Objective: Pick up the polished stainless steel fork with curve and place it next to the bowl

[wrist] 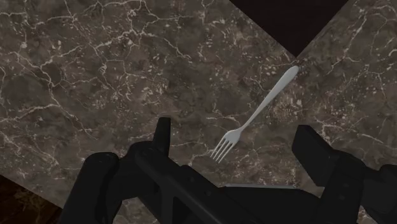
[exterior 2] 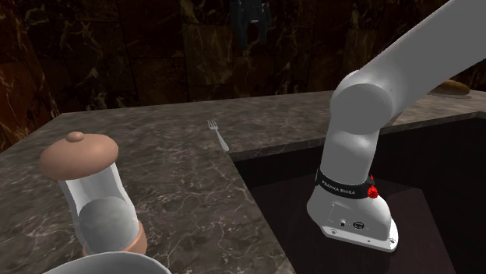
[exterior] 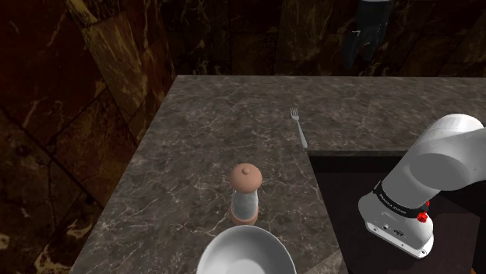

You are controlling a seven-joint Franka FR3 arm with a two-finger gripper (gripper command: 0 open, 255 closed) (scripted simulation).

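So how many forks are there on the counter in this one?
1. The fork lies on the marble counter beside the corner of the dark recess, well apart from the grinder and bowl. Nothing seems to hide the fork.

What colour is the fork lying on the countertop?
Pale silver-grey fork, clearest in the wrist view against the dark veined countertop.

The bowl (exterior: 245, 253) is running off the shoulder view's bottom edge and is covering part of the foot of the grinder (exterior: 245, 191). The top edge is cropping the jaws in the shoulder and second exterior views. The fork (exterior: 298, 128) is showing too small in the shoulder view to count its prongs.
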